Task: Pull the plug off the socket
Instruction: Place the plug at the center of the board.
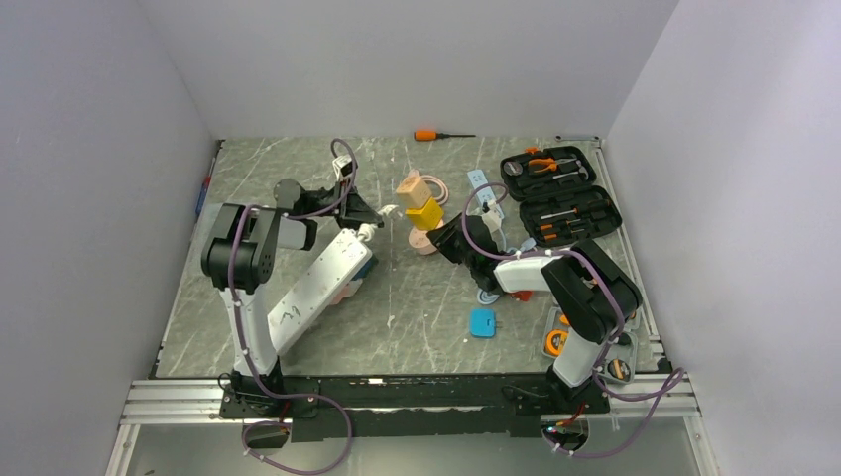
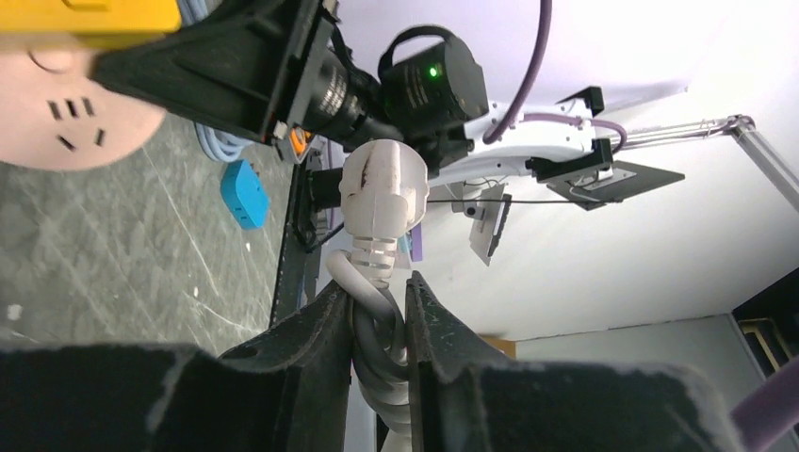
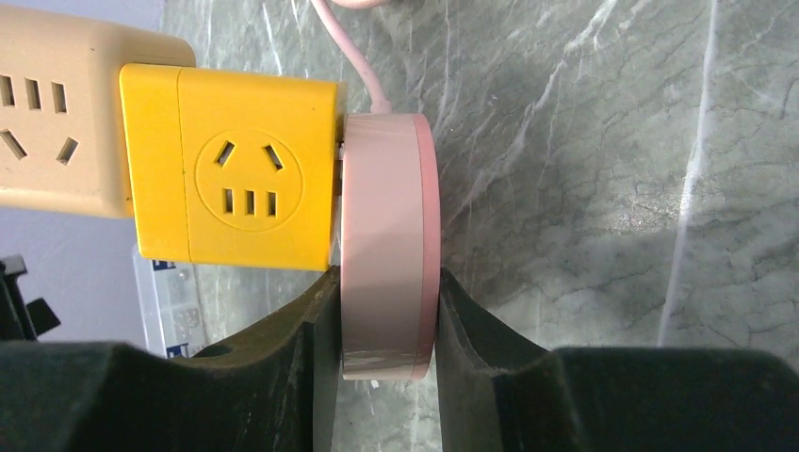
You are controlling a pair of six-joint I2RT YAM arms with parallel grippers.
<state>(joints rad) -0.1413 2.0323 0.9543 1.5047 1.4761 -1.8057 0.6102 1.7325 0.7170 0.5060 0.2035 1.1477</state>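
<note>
Just beyond the left hand, white plug, its cord pinched in the grip.

I see the white round-headed plug held up by its cord in the left gripper; the long white socket lies diagonally on the worktop, left side

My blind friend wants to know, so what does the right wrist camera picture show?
The right gripper pinches a round pink disc, seen edge-on, between two black fingers. A yellow cube with socket holes sits against the disc, a beige cube beyond it, grey marbled table behind.
</note>
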